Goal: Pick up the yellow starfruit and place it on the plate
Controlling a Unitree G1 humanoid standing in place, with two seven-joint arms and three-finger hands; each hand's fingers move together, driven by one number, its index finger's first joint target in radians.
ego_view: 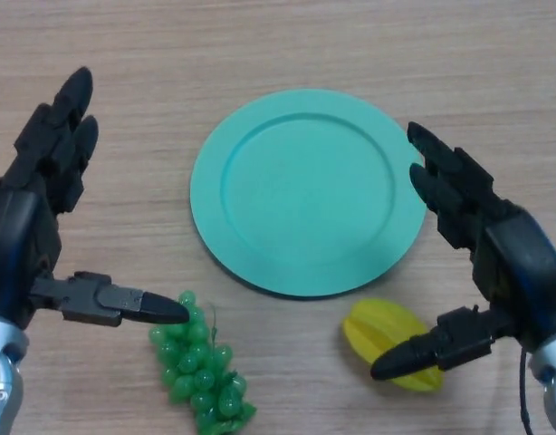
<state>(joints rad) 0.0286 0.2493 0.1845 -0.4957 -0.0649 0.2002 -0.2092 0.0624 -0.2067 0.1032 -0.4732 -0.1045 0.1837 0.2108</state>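
Observation:
A yellow starfruit [379, 333] lies on the wooden table just below the lower right rim of a round green plate [307, 188], which holds nothing. My right hand [495, 263] hovers open beside and above the starfruit, its thumb [432, 352] stretched across the fruit's lower right side and its fingers [445, 181] pointing up past the plate's right rim. Whether the thumb touches the fruit is unclear. My left hand [29, 231] is open at the left edge, fingers straight, thumb [124, 304] pointing right.
A bunch of green grapes [201, 367] lies at the bottom centre-left, right under the tip of my left thumb. The wooden table [278, 45] stretches bare beyond the plate.

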